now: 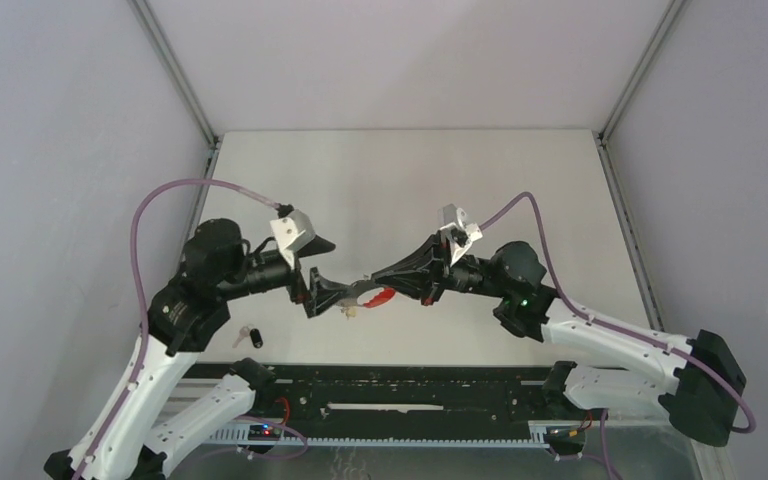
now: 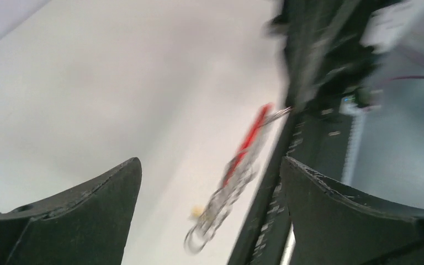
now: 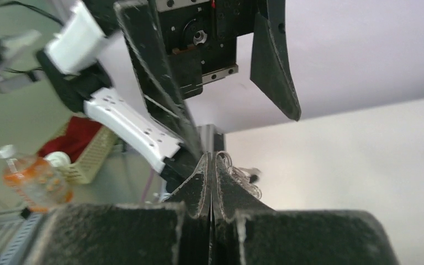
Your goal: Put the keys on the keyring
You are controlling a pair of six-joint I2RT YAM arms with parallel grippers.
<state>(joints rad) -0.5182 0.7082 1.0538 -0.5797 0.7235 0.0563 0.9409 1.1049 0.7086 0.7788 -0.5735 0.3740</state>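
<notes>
High above the table we see our right gripper (image 3: 210, 165) pinching the keyring (image 2: 247, 144), left gripper (image 2: 210, 163) spread wide.

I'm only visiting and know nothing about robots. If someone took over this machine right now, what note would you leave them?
Left gripper: fingers wide open, holding nothing.
Right gripper: shut on the keyring, held up between the two arms.
Yellow-tagged key: among the keyring's silver rings; the blurred view does not show whether it is truly threaded on.
Black-tagged key: lying on the table near the left arm.
Left to do: check the yellow one, then thread on the black one.
</notes>
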